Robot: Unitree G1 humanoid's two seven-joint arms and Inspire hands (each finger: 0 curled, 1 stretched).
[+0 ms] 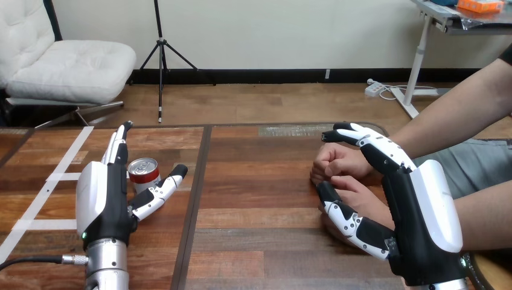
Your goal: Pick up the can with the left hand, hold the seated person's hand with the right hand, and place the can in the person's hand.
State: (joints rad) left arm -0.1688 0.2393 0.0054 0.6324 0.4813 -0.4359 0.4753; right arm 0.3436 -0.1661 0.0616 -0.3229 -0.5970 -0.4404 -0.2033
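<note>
Here my left hand is open above the table, fingers straight, with the can standing upright between fingers and thumb. My right hand is open, not curled round the person's hand.

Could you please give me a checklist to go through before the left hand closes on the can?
1. Can upright on the table: ok.
2. Can between the left hand's straight fingers and thumb: ok.
3. Left hand closed on the can: not ok, it is open.
4. Right hand holding the person's hand: not ok, it is open.
5. Person's palm open to take the can: not ok; the upper hand is a fist.
</note>
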